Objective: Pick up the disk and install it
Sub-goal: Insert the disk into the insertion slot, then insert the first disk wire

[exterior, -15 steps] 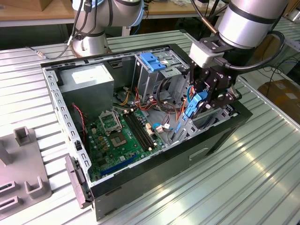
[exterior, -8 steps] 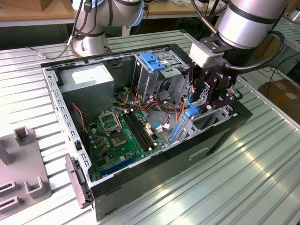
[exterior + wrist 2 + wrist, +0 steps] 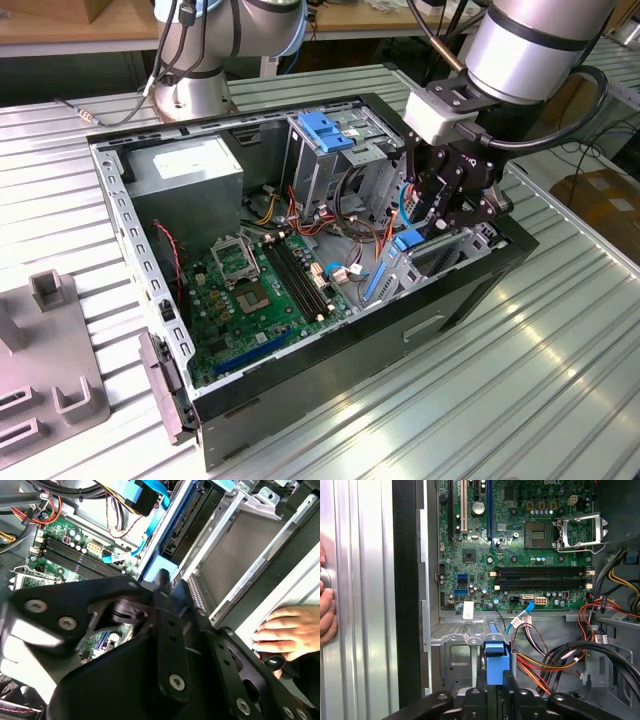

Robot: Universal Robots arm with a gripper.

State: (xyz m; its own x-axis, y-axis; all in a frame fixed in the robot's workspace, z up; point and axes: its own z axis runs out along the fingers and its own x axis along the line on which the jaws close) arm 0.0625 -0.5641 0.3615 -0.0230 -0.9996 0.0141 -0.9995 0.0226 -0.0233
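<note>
Fixture (image 3: 50, 370), grey, lies on the table (image 3: 500, 380) at the exterior view's far left, cut off by the frame edge. Next to it stands the open case (image 3: 330, 370), with the motherboard (image 3: 255, 290) flat on its floor and the power supply (image 3: 190, 175) at the far corner. Further right, a fixed blue bracket (image 3: 322, 130) sits on top of the drive cage.

Right of the bracket, the disk (image 3: 405, 240) stands on edge in the lower bay (image 3: 455, 655) at the case's near corner. Most of its body is hidden inside the bay. Only the blue end of the carrier and a strip of blue rail can be seen.

The gripper (image 3: 430, 222) hangs directly above the disk, and the arm runs out of frame at the top. In the first wrist view, the blue end of the disk (image 3: 497, 660) sits between the fingers (image 3: 516, 700). They are closing on it from both sides but do not clamp it yet. The actual contact faces are hard to make out. Bundled cables (image 3: 555, 660) run beside the disk.

A hand (image 3: 287, 630) rests on the table beside the case, cut off by the frame in both wrist views.
</note>
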